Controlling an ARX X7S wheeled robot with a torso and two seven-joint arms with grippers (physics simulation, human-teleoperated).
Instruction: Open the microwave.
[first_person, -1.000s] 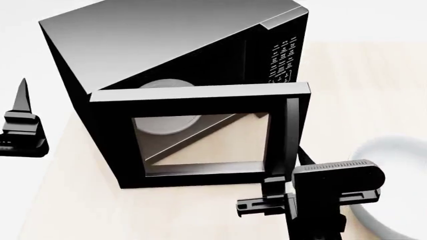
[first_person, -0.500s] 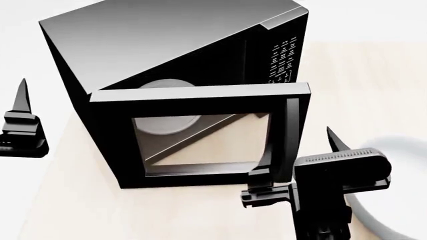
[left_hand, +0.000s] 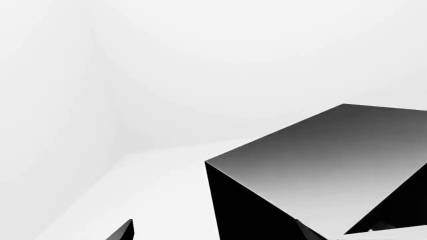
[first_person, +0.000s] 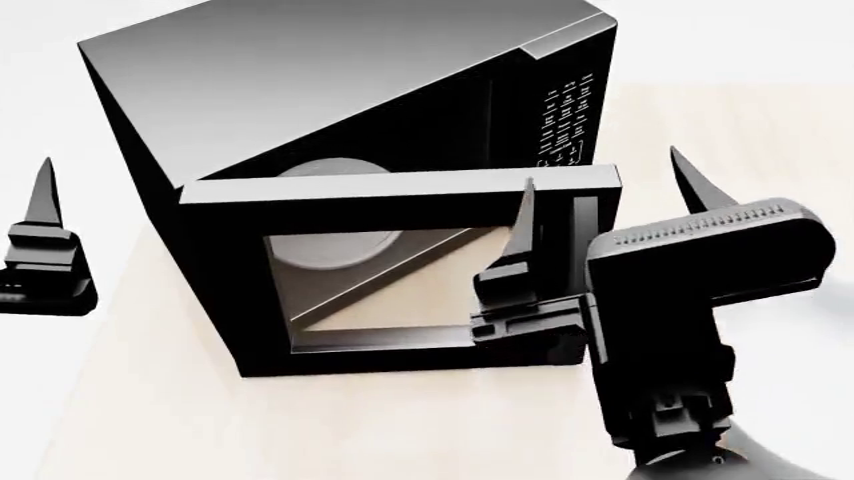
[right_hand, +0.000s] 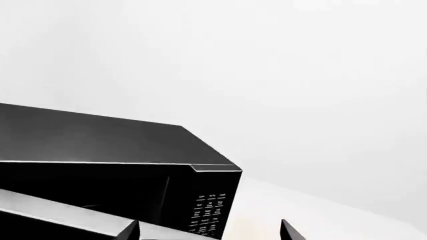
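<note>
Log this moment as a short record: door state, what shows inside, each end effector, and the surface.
microwave: black box, keypad on its right front
door: swung partly open, glass window facing the camera
inside: white turntable partly visible
right end effector: open, fingers in front of the door's free edge, not clamped
left end effector: off to the microwave's left, touching nothing; open or shut unclear
surface: light wooden table
</note>
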